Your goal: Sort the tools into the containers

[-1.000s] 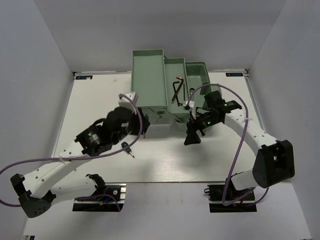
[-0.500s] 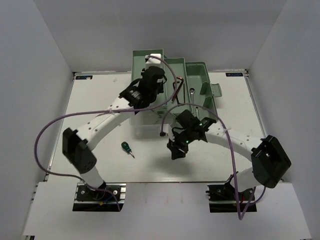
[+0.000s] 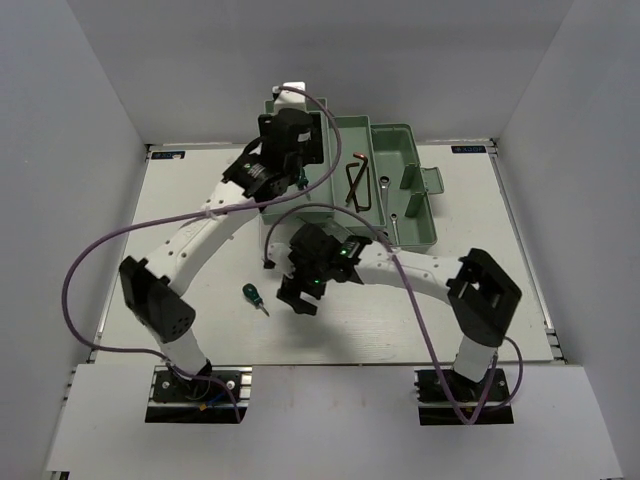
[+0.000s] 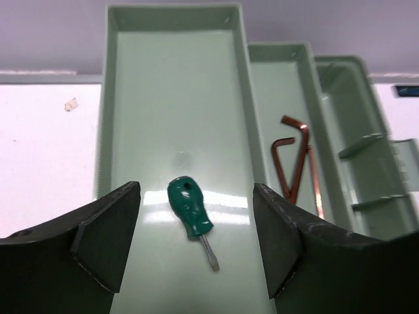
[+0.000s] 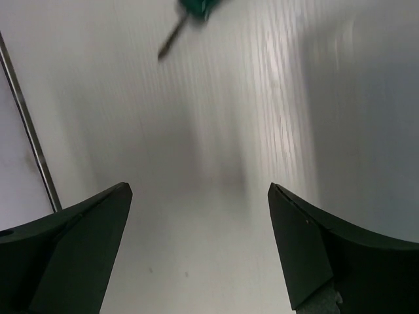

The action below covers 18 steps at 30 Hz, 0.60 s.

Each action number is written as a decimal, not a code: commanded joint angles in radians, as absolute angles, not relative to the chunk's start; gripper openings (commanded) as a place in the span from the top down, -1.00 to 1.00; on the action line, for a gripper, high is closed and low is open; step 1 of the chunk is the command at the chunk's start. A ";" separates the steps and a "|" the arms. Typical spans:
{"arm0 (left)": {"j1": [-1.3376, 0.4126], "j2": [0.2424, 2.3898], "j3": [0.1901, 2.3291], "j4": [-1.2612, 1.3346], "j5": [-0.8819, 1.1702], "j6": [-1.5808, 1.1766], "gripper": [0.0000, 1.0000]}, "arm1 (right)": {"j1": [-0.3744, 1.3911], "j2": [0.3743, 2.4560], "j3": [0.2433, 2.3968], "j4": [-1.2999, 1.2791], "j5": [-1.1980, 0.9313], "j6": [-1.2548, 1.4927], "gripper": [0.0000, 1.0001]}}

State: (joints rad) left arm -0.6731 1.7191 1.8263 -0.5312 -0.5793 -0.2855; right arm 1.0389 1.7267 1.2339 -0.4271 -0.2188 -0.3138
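On the table point(image 3: 170, 190) just left of the open right gripper point(image 3: 297, 300), green screwdriver point(image 3: 254, 296) lies diagonal, handle far-left, right arm nearer; left gripper point(image 4: 195, 248) open over toolbox point(image 3: 418, 235) holding other screwdriver point(image 4: 190, 212)

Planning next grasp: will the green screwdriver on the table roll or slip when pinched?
Likely rigid and light: the screwdriver is stubby with a thin shaft. Its rounded handle may roll on the smooth table if nudged.
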 commanded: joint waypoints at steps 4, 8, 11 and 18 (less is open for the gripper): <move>-0.684 1.297 1.600 -0.568 -0.548 -0.314 -0.59 | 1.120 1.897 1.388 -0.310 -0.035 -0.057 -0.81; -0.684 0.955 1.291 -0.616 -0.583 -0.411 -0.59 | 1.170 2.020 1.469 -0.236 0.144 -0.008 -0.81; -0.684 0.759 1.128 -0.748 -0.592 -0.512 -0.59 | 1.178 2.054 1.518 -0.219 0.158 0.034 -0.81; -0.684 0.448 0.939 -1.020 -0.601 -0.724 -0.59 | 1.216 2.170 1.692 -0.267 0.173 0.106 -0.81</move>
